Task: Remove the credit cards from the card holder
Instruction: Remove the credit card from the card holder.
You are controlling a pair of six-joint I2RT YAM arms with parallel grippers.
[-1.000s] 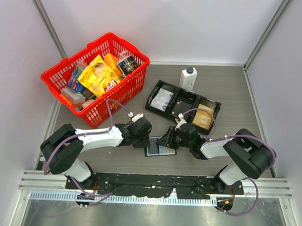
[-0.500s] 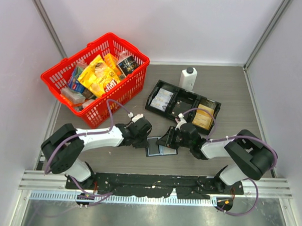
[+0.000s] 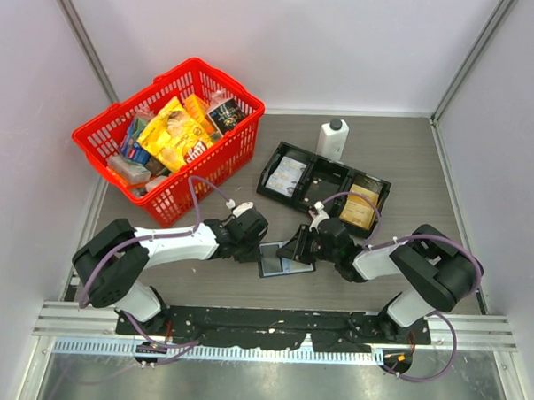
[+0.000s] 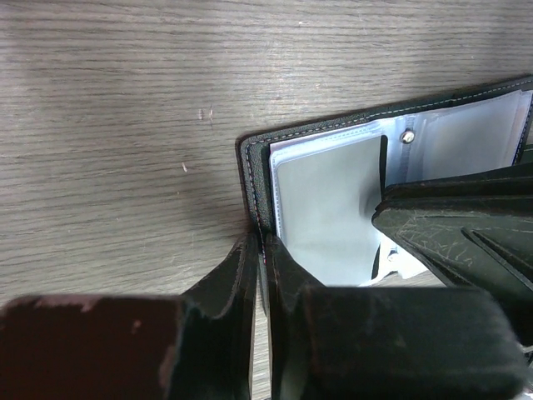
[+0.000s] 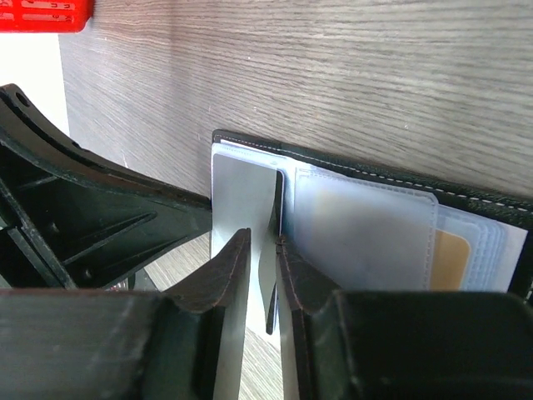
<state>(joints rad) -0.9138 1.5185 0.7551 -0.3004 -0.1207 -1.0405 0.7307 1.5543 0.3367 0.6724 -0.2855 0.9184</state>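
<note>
Currently, the card holder is laid open on the table, just in front of the black tray on the side nearer the arm bases. It is placed between the two grippers.

1. The left gripper is positioned at the edge of the card holder that points away from the tray's right end. Its fingers are closed almost fully, and the thin black cover edge is pinched between them.

2. The right gripper is positioned opposite, over the middle of the open holder. Its fingers are drawn nearly together on the edge of a grey card, which is lifted off the leaves beneath it. Whether the clear sleeve is pinched with the card cannot be told.

3. A golden card is seen inside the clear sleeves of the holder, partly covered by a frosted leaf. Further light-coloured leaves are stacked around it.

4. A metal snap stud is visible on the inner face of the holder.

5. A red basket, filled with packets, is placed to the left of the tray, well apart from the holder.

6. A white bottle with a black cap is stood upright just behind the tray.
</note>
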